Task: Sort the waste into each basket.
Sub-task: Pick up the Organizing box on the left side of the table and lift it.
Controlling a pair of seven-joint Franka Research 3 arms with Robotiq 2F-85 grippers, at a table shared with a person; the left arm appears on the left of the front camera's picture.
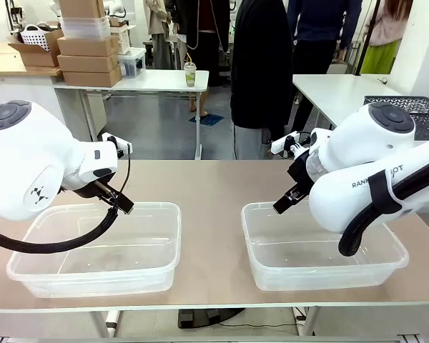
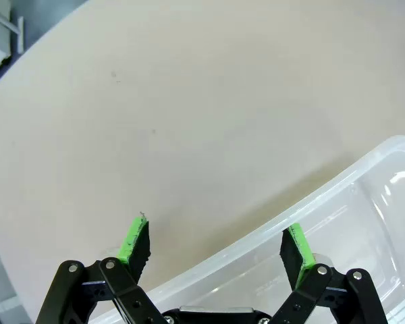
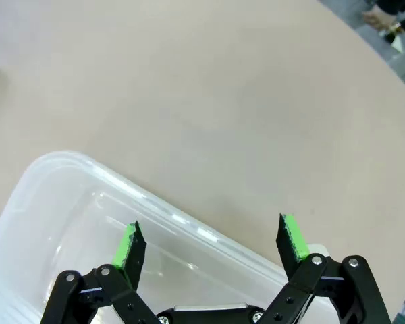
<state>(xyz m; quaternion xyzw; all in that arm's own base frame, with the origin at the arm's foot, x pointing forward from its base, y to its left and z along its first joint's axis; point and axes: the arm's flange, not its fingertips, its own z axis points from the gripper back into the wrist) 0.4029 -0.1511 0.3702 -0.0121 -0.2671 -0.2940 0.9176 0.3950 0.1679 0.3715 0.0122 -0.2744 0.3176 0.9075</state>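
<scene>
A plain beige tabletop (image 1: 214,182) is showing no pattern. A see-through colourless rectangular plastic tub on the left (image 1: 151,206) and a matching clear tub on the right (image 1: 268,209) are letting that beige show through. The glossy white left arm (image 1: 21,164) and white right arm (image 1: 365,153) are carrying black cables. The black left gripper (image 2: 216,233) and black right gripper (image 3: 209,233) are wearing bright green pads (image 2: 131,239).

Left gripper (image 2: 216,233) spread wide, green pads (image 2: 133,237) well apart. One pad above bare beige table (image 2: 189,101), the other seemingly just inside the rim of a clear tub (image 2: 381,202) slanting across the lower right. Faint dark specks on the table.
</scene>
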